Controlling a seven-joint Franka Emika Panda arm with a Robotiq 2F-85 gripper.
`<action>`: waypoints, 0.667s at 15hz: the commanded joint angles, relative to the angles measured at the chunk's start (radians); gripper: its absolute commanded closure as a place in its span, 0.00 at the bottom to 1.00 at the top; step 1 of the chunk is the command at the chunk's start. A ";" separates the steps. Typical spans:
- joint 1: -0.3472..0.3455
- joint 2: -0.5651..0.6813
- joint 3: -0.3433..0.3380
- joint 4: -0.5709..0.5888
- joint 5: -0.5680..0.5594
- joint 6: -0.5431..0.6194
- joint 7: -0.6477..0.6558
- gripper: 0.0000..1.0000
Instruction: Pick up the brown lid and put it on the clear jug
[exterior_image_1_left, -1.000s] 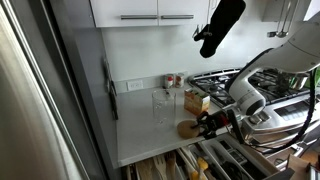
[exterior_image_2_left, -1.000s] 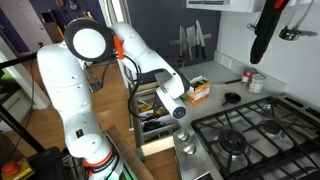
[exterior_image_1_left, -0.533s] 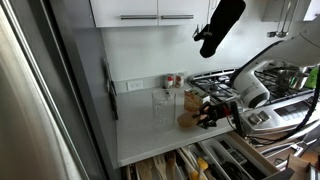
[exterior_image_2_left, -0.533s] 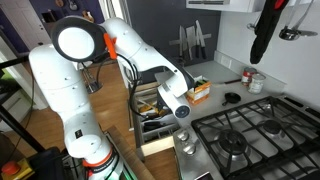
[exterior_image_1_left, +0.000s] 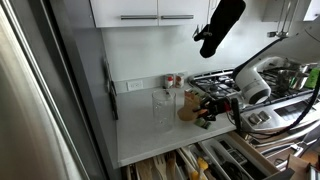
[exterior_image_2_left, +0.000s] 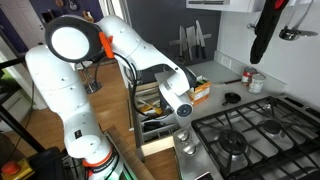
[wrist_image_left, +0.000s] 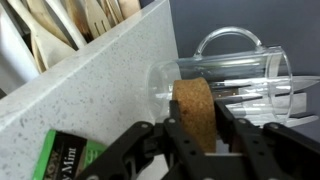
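The gripper (wrist_image_left: 195, 135) is clamped on the one brown lid (wrist_image_left: 193, 100), near the one clear jug (wrist_image_left: 245, 70) on the counter (wrist_image_left: 90, 90).

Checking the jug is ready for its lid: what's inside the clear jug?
Nothing shows inside the clear jug in the wrist view, only glass and reflections. The brown lid, gripped in the jaws in front of it, hides part of its inside there.

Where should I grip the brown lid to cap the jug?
On its two opposite sides, from behind, as the gripper has the brown lid now: the cork sticks out past the fingertips, leaving its far end free for the clear jug.
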 joint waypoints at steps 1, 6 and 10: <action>-0.026 -0.081 -0.020 -0.038 -0.024 -0.005 -0.043 0.87; -0.050 -0.153 -0.029 -0.051 -0.062 -0.045 -0.077 0.87; -0.066 -0.203 -0.033 -0.053 -0.094 -0.093 -0.097 0.87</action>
